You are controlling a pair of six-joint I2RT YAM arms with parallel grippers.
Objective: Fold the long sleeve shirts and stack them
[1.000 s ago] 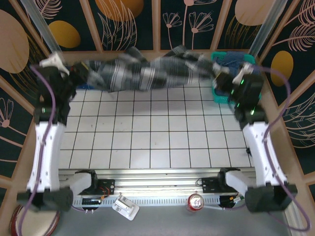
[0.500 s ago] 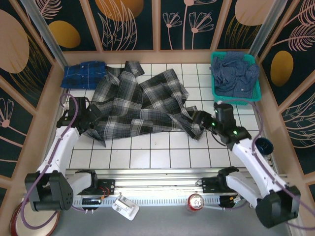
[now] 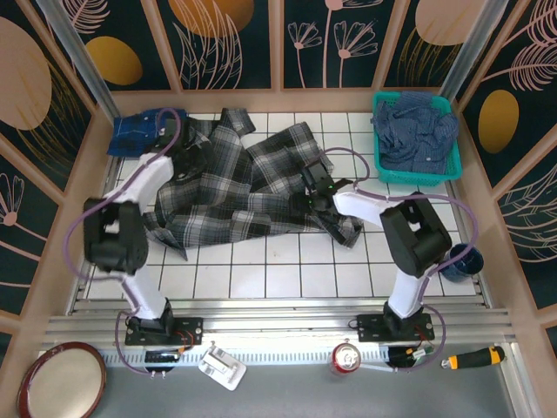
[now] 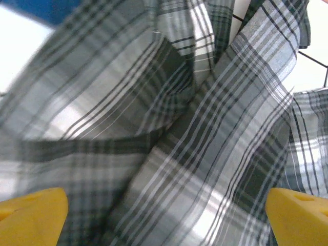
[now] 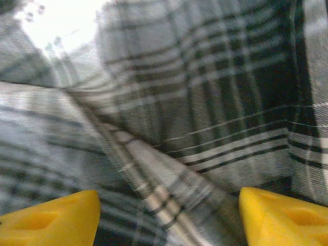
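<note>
1. Shirts on table point(image 3: 287, 261): grey plaid shirt point(image 3: 244, 196) lies spread and rumpled across the upper middle of the white tiles.
2. Blue plaid shirt point(image 3: 139, 131) sits at upper left, just beside the grey one's top left edge.
3. Navy shirt point(image 3: 418, 131) is heaped in the teal basket point(image 3: 419, 178) at upper right.
4. Left gripper point(image 3: 185, 161) is over the upper left part of the grey plaid shirt. In the wrist view the left gripper point(image 4: 164, 225) has its yellow fingertips point(image 4: 31, 215) wide apart, plaid cloth beneath them, nothing pinched.
5. Right gripper point(image 3: 315, 190) is at the shirt's right side. In the wrist view the right gripper point(image 5: 166, 220) also has its yellow pads point(image 5: 48, 218) spread, blurred plaid below, no grip.
6. Soda can point(image 3: 346, 357) and screwdriver point(image 3: 470, 359) lie at the bottom edge, off the tiles.
</note>
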